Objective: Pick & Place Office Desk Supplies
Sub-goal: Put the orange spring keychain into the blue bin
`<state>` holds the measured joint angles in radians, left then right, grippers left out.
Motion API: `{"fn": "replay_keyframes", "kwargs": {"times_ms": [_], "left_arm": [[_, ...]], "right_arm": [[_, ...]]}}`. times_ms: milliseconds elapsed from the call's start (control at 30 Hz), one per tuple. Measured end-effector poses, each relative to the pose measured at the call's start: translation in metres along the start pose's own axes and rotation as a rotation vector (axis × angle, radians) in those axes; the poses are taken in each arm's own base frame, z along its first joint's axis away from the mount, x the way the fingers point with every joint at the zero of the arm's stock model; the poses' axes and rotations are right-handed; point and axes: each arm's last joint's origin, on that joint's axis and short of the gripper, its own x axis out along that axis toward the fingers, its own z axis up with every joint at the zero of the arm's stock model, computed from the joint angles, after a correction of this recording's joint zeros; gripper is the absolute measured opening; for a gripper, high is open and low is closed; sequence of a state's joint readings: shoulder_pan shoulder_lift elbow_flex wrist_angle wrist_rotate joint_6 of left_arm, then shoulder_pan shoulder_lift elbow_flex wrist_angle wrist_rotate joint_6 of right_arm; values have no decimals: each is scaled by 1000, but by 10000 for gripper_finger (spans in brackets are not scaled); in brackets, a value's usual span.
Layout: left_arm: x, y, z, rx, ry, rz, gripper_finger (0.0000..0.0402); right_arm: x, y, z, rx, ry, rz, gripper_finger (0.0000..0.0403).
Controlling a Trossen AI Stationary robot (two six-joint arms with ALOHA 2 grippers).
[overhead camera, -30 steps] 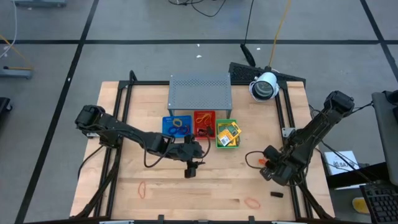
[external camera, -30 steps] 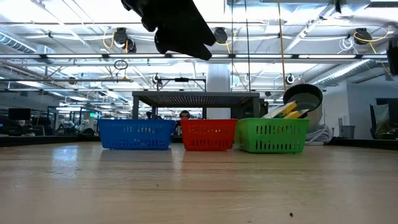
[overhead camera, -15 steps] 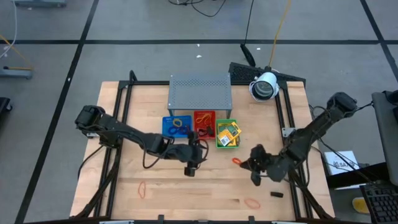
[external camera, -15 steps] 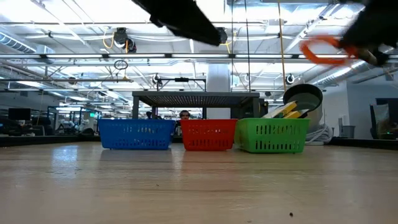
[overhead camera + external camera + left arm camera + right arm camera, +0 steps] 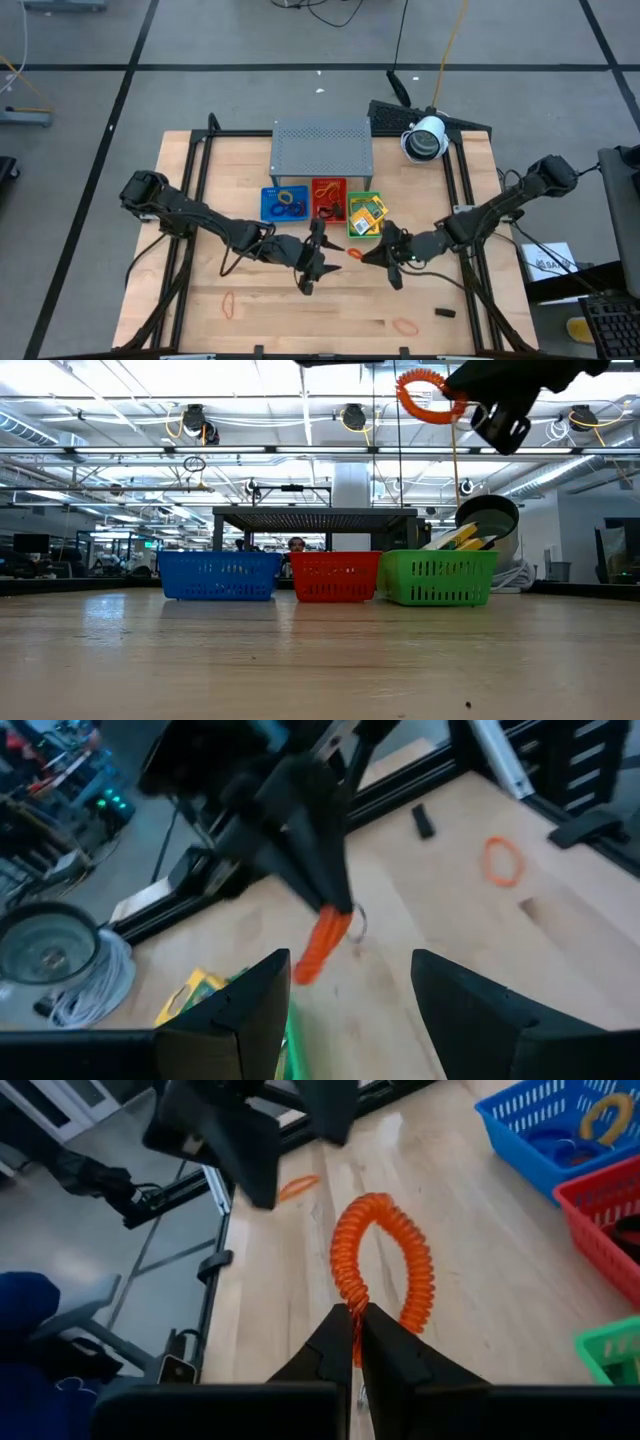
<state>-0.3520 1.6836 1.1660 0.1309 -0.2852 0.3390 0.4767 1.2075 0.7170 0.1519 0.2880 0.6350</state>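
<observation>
Here the orange coil [image 5: 383, 1260] hangs pinched in the right gripper [image 5: 356, 1323] jaws.

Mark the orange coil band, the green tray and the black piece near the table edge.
orange coil band [image 5: 385, 1265], right wrist view, loop's top.
green tray [image 5: 438, 578], low view, front wall.
black piece [image 5: 445, 313], high view, its middle.

No text, label, brand or number is legible in any view; printed surfaces are too small to read.

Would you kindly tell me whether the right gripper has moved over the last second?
Yes. The right gripper, shut on the orange coiled band, has travelled from the table's right edge toward the green plastic tray.
</observation>
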Motion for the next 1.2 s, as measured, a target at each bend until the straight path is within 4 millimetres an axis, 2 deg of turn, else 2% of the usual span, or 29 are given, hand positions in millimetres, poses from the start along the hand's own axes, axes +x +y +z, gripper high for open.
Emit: {"fn": "replay_keyframes", "kwargs": {"times_ms": [367, 533, 667, 767, 933, 1067, 1200], "left_arm": [[0, -1, 1, -1, -11, -21, 216], [0, 1, 0, -15, -7, -17, 216], [1, 4, -2, -93, 1, -10, 212], [2, 6, -3, -124, 5, -7, 175], [2, 8, -5, -124, 23, 9, 33], [2, 10, -8, -78, 85, 140, 23], [0, 11, -16, -43, 186, 214, 15]], "right_arm": [[20, -8, 11, -15, -44, 101, 2], [22, -7, 15, -37, -85, 145, 3], [22, -6, 16, -41, -95, 150, 3], [22, -6, 17, -40, -99, 153, 4], [22, -6, 18, -68, -111, 154, 9], [21, -4, 20, -102, -140, 164, 31], [21, -4, 22, -135, -176, 143, 74]]}}
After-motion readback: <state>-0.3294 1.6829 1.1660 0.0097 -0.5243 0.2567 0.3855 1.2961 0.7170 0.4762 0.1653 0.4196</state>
